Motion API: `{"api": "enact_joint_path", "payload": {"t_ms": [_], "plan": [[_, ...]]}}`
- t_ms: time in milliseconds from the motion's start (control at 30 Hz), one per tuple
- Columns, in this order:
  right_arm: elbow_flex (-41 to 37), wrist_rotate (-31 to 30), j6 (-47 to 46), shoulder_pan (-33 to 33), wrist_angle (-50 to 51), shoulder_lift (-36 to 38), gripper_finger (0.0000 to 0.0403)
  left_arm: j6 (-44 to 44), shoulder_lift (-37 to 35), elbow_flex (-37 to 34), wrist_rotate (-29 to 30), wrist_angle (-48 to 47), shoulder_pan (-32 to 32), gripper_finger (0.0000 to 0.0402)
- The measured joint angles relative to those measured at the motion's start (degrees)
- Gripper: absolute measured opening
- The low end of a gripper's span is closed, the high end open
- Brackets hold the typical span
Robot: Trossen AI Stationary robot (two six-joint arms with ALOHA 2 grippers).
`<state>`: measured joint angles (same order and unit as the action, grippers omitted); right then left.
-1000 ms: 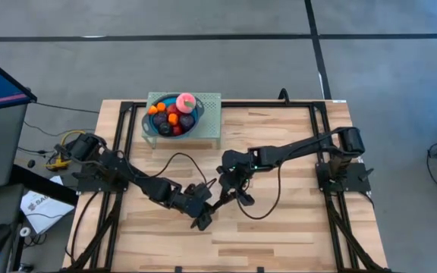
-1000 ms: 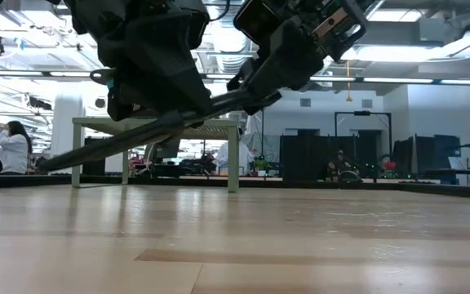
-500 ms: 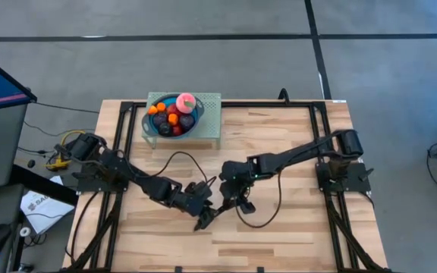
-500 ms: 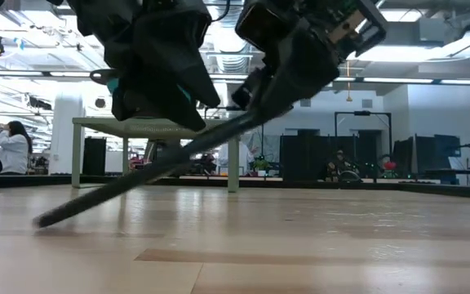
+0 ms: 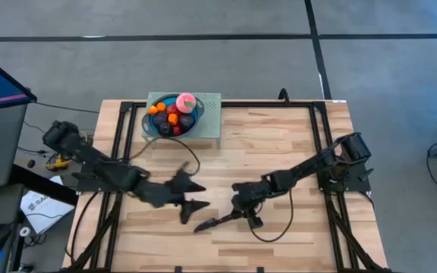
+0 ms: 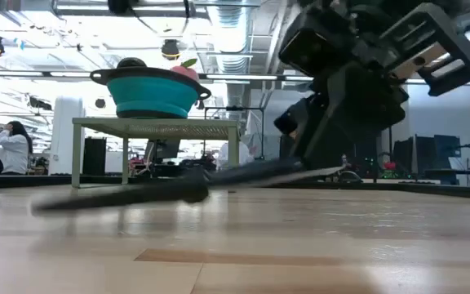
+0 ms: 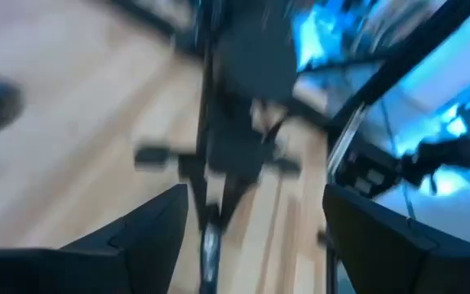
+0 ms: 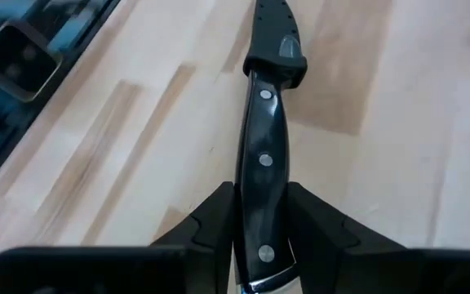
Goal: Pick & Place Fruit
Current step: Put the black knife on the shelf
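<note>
Fruit [image 5: 174, 115] is piled in the blue bowl [image 5: 192, 125] on the green stand [image 5: 209, 106] at the table's far edge; the pieces look small, round, likely soft and prone to rolling, so each is best pinched lightly across its middle. Right gripper [image 5: 247, 214] is clamped on the black knife [image 8: 263, 147] handle, blade low over the table; left gripper [image 5: 192, 205] is held wide open with nothing in it. Left wrist view is blurred, and from table height the fruit is mostly hidden by the bowl rim.
</note>
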<state>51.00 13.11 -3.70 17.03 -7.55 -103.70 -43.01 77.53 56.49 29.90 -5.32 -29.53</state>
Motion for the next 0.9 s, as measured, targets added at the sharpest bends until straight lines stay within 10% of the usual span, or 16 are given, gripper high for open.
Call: {"api": "enact_joint_path", "payload": {"t_ms": [200, 433, 667, 900], "plan": [[-8.69, -16.41, -7.69, 4.63, -12.59, 7.16, 0.0084, 8.34, -8.44, 0.02, 19.43, -0.01, -12.4, 0.0266], [-5.64, -35.05, -15.38, 1.75, -2.42, 18.72, 0.0094, 12.4, -8.39, 0.02, 36.51, 0.26, -21.22, 0.0253], [4.76, -41.52, -26.11, -7.15, 26.66, 23.95, 0.0092, 12.34, -5.35, 0.0, 38.05, 0.18, -21.8, 0.0245], [10.96, -43.62, -28.62, -16.4, 29.1, 20.86, 0.0092, 12.35, -3.79, -0.01, 38.04, 0.22, -21.8, 0.0244]]}}
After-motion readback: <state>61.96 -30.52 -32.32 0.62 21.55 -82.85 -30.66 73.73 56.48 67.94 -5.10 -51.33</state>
